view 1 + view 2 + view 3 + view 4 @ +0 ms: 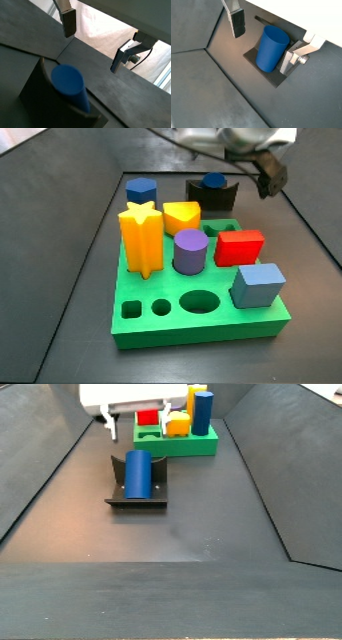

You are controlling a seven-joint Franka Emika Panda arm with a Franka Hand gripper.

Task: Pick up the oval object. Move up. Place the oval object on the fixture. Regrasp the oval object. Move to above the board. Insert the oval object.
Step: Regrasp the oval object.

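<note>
The oval object (pixel 138 473) is a smooth, deep blue peg with rounded sides and flat ends; it lies tilted in the notch of the fixture (pixel 135 501), a dark block on the dark floor, well apart from the board (pixel 185 443). In a wrist view the peg (pixel 270 48) looks long and shiny, resting in the dark fixture (pixel 256 60); in a wrist view (pixel 69 86) you mostly see its rounded flat end.

The gripper (pixel 264 35) hangs well above the peg with its jaws wide apart, holding nothing; one silver finger (pixel 237 22) sits on one side of the peg and one finger (pixel 291 61) on its far side (neither seems to touch it). In a side view the gripper (pixel 134 424) is above the fixture.

Only a side view shows the whole green board (pixel 147 323); on it stand a yellow star piece (pixel 139 238), a purple cylinder (pixel 190 252), a red block (pixel 239 247) and a light blue block (pixel 258 285); some holes are open. There the fixture (pixel 213 195) is small behind the board, and only the peg's top (pixel 214 180) peeks out.
</note>
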